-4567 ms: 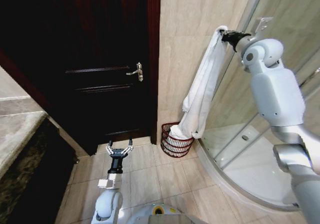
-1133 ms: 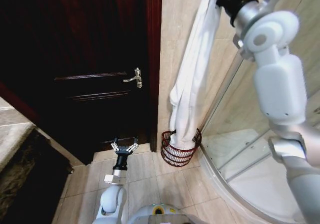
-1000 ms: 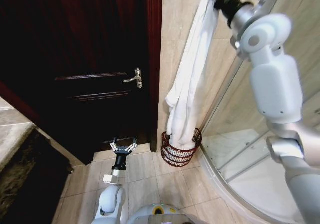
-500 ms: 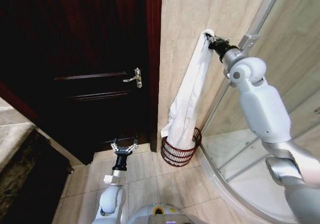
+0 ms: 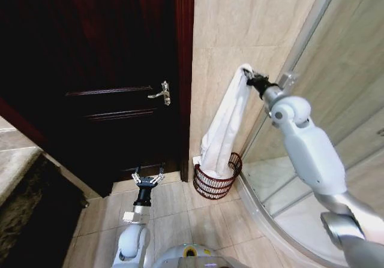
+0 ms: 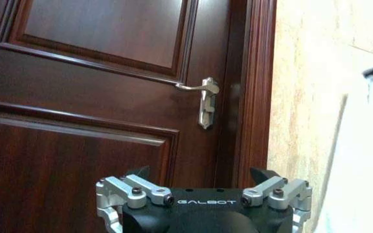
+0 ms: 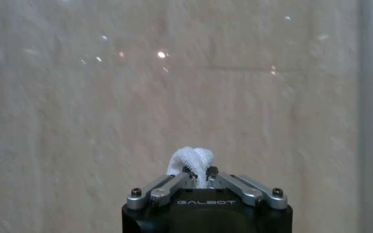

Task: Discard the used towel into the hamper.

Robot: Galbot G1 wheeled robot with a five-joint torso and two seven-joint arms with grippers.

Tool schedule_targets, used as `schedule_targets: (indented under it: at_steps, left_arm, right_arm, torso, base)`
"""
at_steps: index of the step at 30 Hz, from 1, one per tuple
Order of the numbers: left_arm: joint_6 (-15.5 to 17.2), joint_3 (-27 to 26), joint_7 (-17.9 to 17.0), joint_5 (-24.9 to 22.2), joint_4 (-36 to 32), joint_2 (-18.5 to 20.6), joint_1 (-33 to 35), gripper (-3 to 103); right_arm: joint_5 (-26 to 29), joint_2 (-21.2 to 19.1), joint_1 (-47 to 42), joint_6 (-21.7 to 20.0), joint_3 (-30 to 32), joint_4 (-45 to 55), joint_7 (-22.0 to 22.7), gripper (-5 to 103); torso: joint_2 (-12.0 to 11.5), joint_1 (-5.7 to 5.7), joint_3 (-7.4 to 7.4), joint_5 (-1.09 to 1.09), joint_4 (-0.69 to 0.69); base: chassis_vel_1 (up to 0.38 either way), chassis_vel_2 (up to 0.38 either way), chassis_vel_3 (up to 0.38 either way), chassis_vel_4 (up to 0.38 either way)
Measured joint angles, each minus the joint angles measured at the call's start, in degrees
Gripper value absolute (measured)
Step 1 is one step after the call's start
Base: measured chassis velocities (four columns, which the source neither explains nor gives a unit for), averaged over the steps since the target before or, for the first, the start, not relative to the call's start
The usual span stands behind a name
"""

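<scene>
A long white towel (image 5: 225, 124) hangs from my right gripper (image 5: 249, 76), which is shut on its top end against the beige tiled wall. In the right wrist view a tuft of the towel (image 7: 192, 159) sticks out between the closed fingers. The towel's lower end lies inside the hamper (image 5: 215, 187), a small dark red ribbed basket on the floor in the corner. My left gripper (image 5: 147, 178) hangs low over the floor tiles, left of the hamper, open and holding nothing; it faces the door in the left wrist view (image 6: 201, 177).
A dark wooden door (image 5: 108, 82) with a metal handle (image 5: 163, 92) stands left of the hamper. A curved glass shower enclosure (image 5: 312, 178) lies to the right. A stone counter edge (image 5: 18, 160) is at the far left.
My right arm has come down with the towel, from near the top of the view to mid-wall height, so more of the towel has sunk into the hamper. The left arm stayed put.
</scene>
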Motion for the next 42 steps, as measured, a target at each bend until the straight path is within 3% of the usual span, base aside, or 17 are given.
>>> schedule_targets:
  at_steps: [7, 14, 21, 35, 42]
  left_arm:
    - [-0.45, 0.20, 0.02, 0.00, 0.75, -0.08, -0.07, 100]
    - [-0.76, 0.09, 0.02, -0.26, 0.79, -0.22, 0.21, 100]
    - [-1.40, -0.54, 0.01, -0.94, 0.70, 0.18, 0.94, 100]
    - [-2.16, -0.49, -0.05, -1.25, 1.55, -0.03, 0.93, 100]
    - [-2.25, -0.52, -0.11, -1.44, 1.37, -0.05, 1.09, 100]
  right_arm:
    - [-3.19, -1.12, -0.81, 0.17, 2.12, 0.00, 0.97, 4]
    - [-3.76, -1.75, 0.82, -0.33, -0.93, 1.76, 2.23, 4]
    - [-4.58, 3.86, -7.68, 0.11, -1.22, 1.19, 2.58, 4]
    - [-7.88, 8.37, -13.65, 2.30, 0.41, -3.10, -0.61, 4]
    - [-10.10, 13.03, -21.62, 2.94, 2.23, -0.90, -1.13, 4]
  torso:
    - [0.00, 0.00, 0.00, -0.01, -0.01]
    - [0.00, 0.00, -0.01, -0.04, 0.02]
    - [0.00, 0.00, 0.00, -0.01, 0.01]
    - [0.00, 0.00, 0.00, -0.03, 0.00]
    - [0.01, 0.00, 0.00, -0.02, 0.00]
  base:
    - [0.000, 0.000, 0.000, 0.000]
    - [0.000, 0.000, 0.000, 0.000]
    - [0.000, 0.000, 0.000, 0.000]
    - [0.000, 0.000, 0.000, 0.000]
    - [0.000, 0.000, 0.000, 0.000]
